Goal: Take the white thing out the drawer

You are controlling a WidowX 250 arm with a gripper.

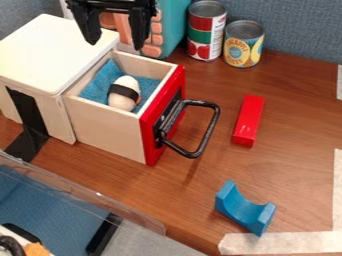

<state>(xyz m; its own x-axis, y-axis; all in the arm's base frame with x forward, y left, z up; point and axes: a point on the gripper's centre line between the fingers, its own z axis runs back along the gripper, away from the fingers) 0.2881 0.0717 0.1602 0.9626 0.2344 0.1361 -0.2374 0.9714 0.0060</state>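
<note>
Drawer (103, 127) standing open, presumably giving fingers (141, 30) room from above. White thing (124, 90) lying inside drawer on blue cloth (99, 86), likely cushioning it. Fingers hanging apart, up beyond drawer's far side, holding nothing; next move probably needing descent into drawer.

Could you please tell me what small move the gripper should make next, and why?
I would probably bring the gripper toward the camera, over the white thing. The drawer is already open, the white thing lies exposed on the blue cloth inside, and the fingers are apart but appear beyond it.
</note>
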